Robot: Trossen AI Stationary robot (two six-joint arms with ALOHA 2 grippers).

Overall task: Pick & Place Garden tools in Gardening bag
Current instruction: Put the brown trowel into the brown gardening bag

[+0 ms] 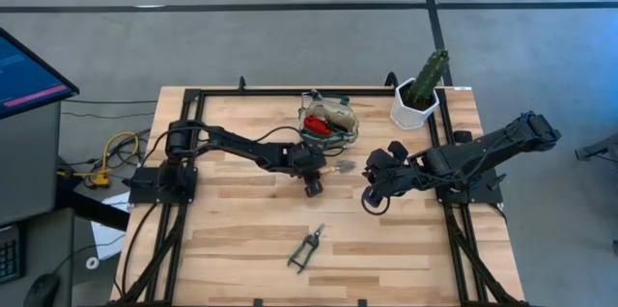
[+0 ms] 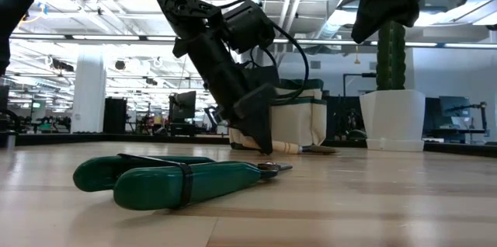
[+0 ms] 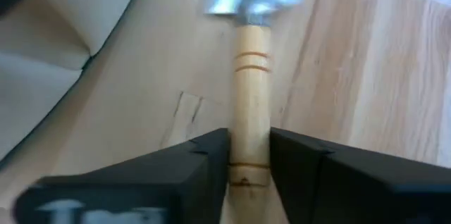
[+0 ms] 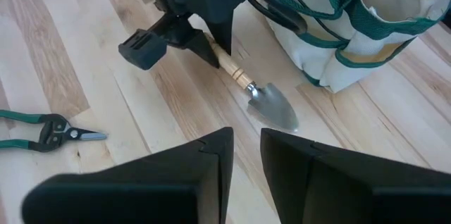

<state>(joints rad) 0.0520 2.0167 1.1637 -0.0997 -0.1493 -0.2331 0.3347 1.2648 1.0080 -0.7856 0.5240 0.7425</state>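
The trowel (image 4: 248, 86) lies flat near the middle of the surface (image 1: 241, 239), just beside the gardening bag (image 1: 328, 119). The left gripper (image 3: 248, 164) pinches the trowel's wooden handle near the butt end. Stiff and likely blade-heavy, the trowel may tip in this end grip. The right gripper (image 4: 246, 143) hovers nearby, narrow and empty.

The left claw (image 4: 215, 49) grips the trowel (image 4: 257, 91) beside the gardening bag (image 4: 345, 34).

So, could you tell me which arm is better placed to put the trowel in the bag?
Left: its hand already clamps the trowel handle beside the bag; the right hand hovers off it.
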